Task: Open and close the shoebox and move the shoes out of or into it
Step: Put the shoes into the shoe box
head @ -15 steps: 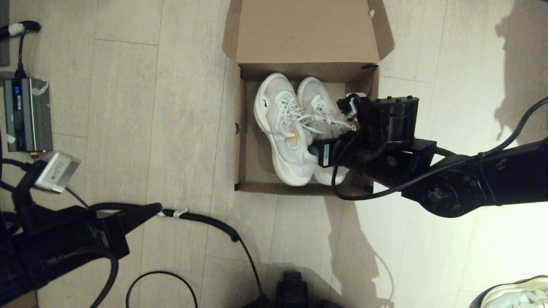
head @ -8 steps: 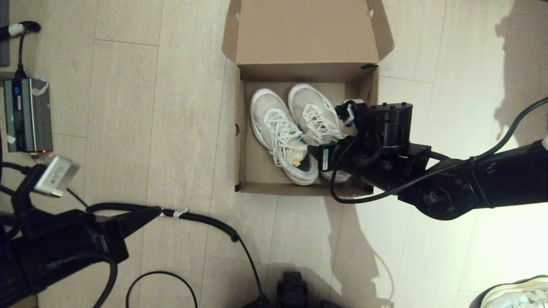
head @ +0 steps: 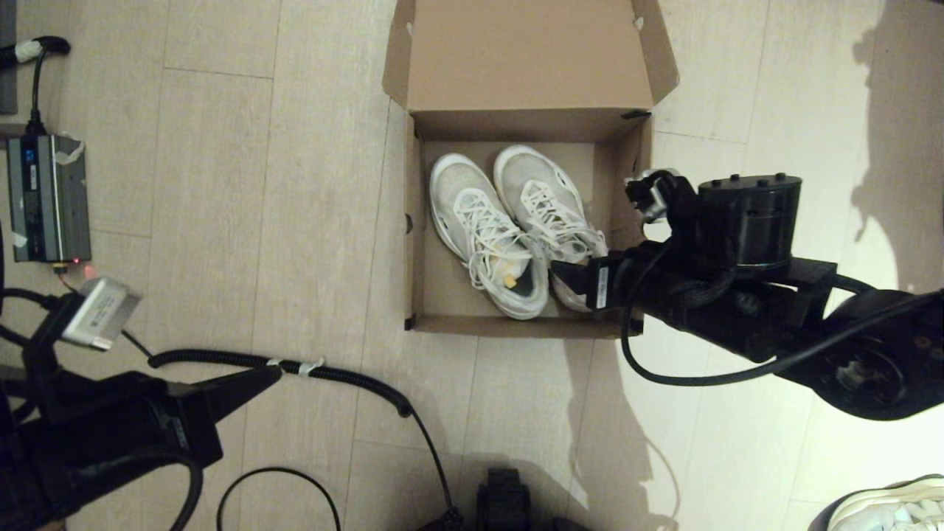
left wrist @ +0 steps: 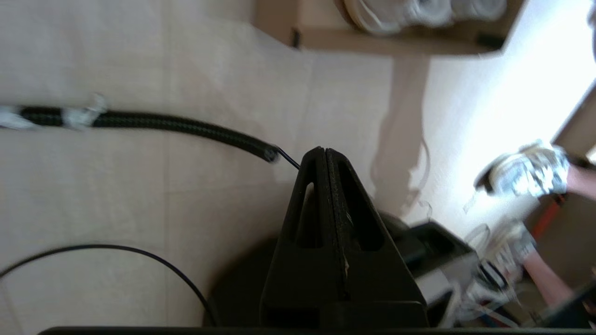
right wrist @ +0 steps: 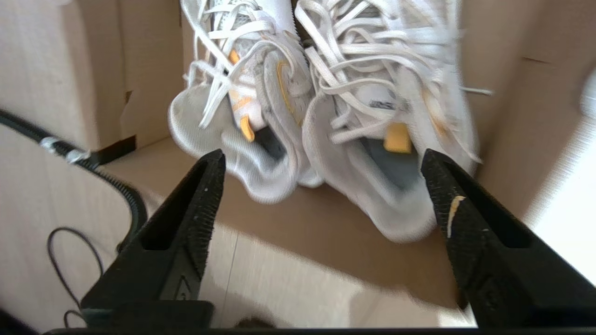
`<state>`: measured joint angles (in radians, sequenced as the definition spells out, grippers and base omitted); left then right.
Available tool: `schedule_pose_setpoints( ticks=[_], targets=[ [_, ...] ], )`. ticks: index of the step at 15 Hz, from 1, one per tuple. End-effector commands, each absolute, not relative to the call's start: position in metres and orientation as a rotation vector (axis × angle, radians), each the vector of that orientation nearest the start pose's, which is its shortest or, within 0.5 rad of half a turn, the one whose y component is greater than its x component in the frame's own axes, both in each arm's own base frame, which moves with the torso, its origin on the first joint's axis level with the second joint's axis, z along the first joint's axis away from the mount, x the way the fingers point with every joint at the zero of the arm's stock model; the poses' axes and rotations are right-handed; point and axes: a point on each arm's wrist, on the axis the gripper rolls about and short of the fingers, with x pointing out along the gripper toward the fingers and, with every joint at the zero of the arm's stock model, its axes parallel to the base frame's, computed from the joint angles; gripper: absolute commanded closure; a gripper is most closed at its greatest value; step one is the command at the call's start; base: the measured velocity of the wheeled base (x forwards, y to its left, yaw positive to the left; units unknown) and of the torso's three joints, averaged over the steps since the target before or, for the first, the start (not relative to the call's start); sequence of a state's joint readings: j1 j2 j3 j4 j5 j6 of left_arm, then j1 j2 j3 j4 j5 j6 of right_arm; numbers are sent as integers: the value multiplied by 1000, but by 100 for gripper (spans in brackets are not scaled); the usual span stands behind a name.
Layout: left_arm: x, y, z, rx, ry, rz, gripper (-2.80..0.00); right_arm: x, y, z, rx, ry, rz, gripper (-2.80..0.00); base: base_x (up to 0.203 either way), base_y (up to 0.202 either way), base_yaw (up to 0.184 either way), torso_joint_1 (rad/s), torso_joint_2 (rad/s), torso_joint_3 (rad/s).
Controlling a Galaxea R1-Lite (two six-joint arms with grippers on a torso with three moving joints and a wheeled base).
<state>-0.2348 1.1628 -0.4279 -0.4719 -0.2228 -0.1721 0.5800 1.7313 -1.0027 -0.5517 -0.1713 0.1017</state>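
Observation:
The brown cardboard shoebox (head: 414, 243) stands open on the floor, its lid (head: 527, 55) folded back on the far side. Both white mesh shoes (head: 479, 228) (head: 546, 203) lie side by side inside, toes toward the lid and heels toward me. My right gripper (head: 569, 283) hovers over the box's near right corner, just behind the right shoe's heel. In the right wrist view this gripper (right wrist: 321, 158) is open and holds nothing, and the shoes' heels (right wrist: 400, 200) with their yellow tags lie just past its tips. My left gripper (head: 269, 369) (left wrist: 324, 151) is parked shut at the lower left.
A grey power unit (head: 48, 198) sits at the far left. A black braided cable (head: 346, 380) runs across the floor in front of the box. A white sneaker on a person's foot is at the bottom right corner.
The shoes, lifted and tilted by my right gripper a second ago, now lie flat in the box. The right gripper has let go and drawn back to the right.

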Motion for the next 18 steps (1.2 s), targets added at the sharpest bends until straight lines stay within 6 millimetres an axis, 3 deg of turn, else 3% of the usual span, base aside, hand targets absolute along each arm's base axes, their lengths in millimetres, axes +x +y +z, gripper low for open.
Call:
schedule_pose_setpoints(
  ticks=[1,4,10,18],
  targets=[
    [156,-49,182,-161,334,-466,0,256,163,234,53,142,400,-280,0,0,0,0,0,0],
    [165,-57,182,-151,353,-470,0,237,145,238,56,134,387,-280,0,0,0,0,0,0],
    [180,-73,174,-115,411,-521,0,225,125,229,55,156,341,-280,0,0,0,0,0,0],
    [182,-77,174,-105,414,-515,0,222,119,231,58,146,330,-280,0,0,0,0,0,0]
  ],
)
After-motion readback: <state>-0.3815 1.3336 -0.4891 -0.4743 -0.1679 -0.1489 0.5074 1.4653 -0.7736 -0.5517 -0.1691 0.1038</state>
